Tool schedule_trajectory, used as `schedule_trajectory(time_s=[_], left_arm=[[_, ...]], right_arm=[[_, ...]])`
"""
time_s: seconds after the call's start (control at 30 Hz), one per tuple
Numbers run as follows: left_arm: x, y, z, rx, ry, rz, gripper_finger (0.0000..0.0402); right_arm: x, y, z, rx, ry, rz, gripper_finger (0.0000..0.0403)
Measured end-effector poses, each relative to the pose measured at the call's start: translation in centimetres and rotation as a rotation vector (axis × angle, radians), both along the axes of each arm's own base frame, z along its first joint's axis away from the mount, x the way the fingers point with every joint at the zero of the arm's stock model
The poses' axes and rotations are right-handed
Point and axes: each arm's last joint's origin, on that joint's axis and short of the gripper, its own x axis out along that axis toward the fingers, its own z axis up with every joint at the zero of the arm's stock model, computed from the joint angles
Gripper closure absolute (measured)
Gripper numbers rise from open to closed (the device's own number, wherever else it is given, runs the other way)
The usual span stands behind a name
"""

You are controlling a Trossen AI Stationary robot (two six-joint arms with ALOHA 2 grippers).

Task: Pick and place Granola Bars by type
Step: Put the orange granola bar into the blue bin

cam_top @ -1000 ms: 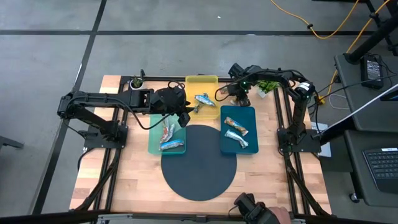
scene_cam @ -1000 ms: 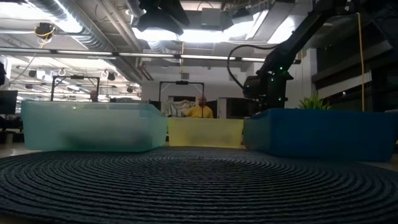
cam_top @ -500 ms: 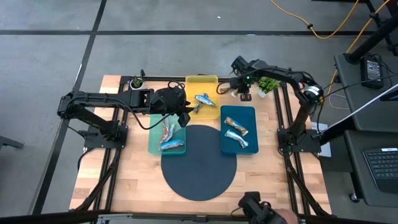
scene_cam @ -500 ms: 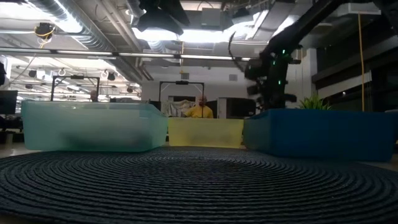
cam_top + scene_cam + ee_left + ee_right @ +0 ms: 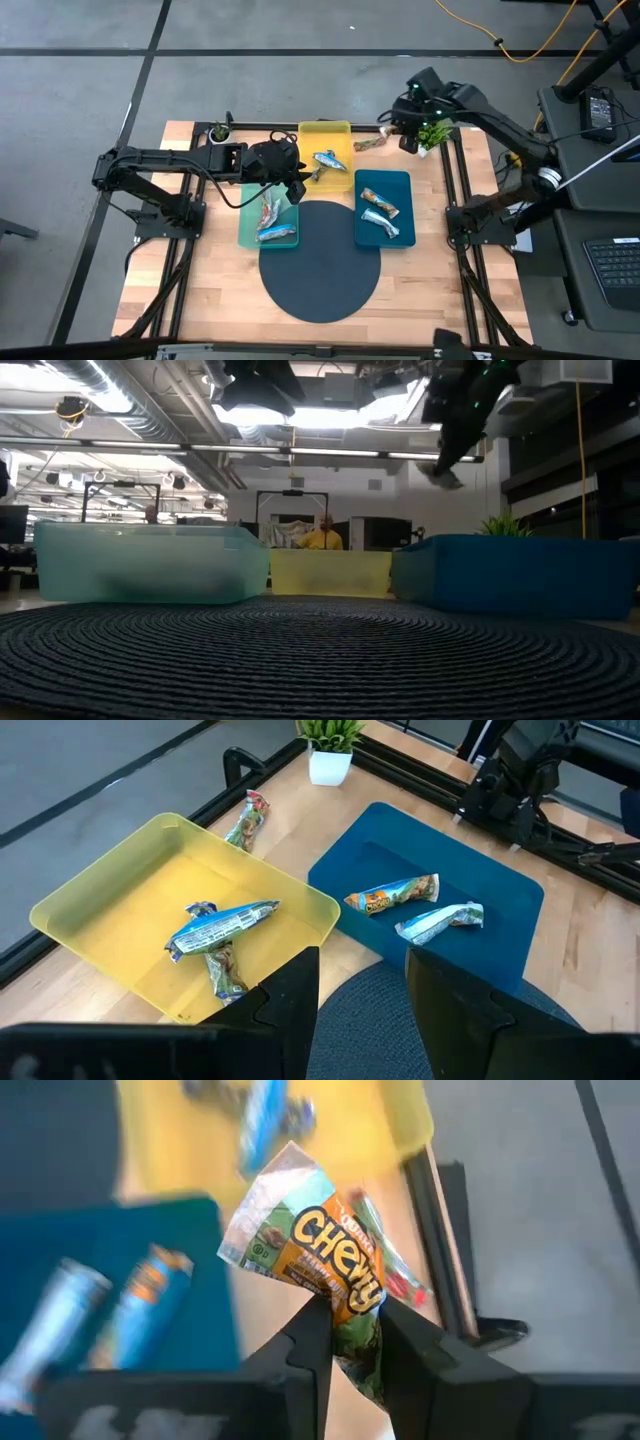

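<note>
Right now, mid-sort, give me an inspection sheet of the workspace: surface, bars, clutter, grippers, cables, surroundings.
Surface: wooden table, round dark mat, yellow tray, light green tray, blue tray.
Job's things: two bars each in the yellow and blue trays, three in the light green tray; red-wrapped bar on bare wood beside the yellow tray.
Clutter: two potted plants at the far edge.
Grippers: right gripper raised, shut on an orange Chewy bar; left gripper open, empty.
Cables: yellow cable on the floor.
Surroundings: person beyond the table.

Low view: tray walls (image 5: pixel 150 565) hide bars; right end effector (image 5: pixel 455 435) blurred.
</note>
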Motion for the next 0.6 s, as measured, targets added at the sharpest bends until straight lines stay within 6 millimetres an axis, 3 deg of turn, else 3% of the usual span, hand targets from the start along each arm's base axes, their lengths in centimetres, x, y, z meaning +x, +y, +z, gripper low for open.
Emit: schedule_trajectory(time_s=[0.13, 0.43, 0.6], left_arm=[[0.0, 0.0, 0.0, 0.011, 0.001, 0.015, 0.0258], [0.0, 0.1, 0.0, -0.016, -0.014, 0.042, 0.0258], [0.0, -0.2, 0.0, -0.026, -0.018, 0.037, 0.0258]], right_arm=[[-1.2, 1.5, 1.7, 0.051, -0.098, -0.040, 0.0331], [-4.3, 4.8, 4.2, 0.036, -0.127, -0.044, 0.0331], [-5.6, 6.4, 3.9, 0.106, -0.183, -0.087, 0.0331]])
